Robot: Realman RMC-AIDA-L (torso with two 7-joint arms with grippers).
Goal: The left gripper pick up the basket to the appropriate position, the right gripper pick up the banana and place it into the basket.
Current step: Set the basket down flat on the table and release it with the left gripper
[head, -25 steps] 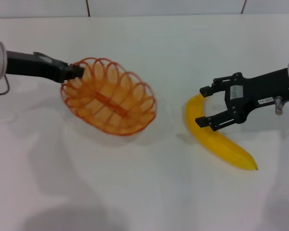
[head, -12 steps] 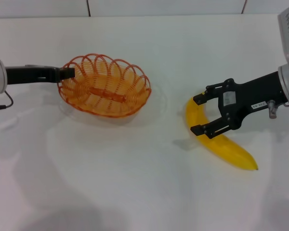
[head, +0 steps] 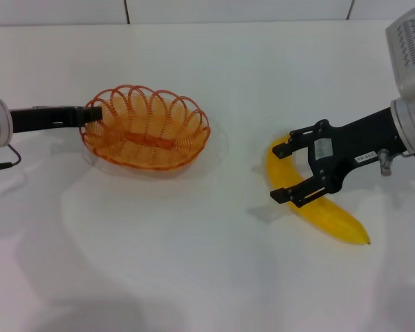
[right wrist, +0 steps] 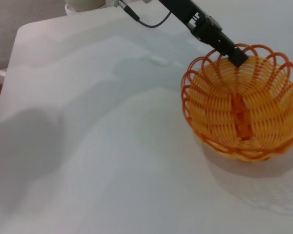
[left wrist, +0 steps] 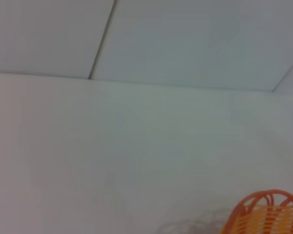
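Left tool pinching basket rim, right tool spread astride banana, white table.

Orange wire basket sits upright, well apart from the flat-lying yellow banana.

Basket on worktop at 10 o'clock; left pincer on its 9 o'clock rim. Banana on worktop at 3 o'clock, well apart from basket; right pincer straddling its upper part, fingers spread.
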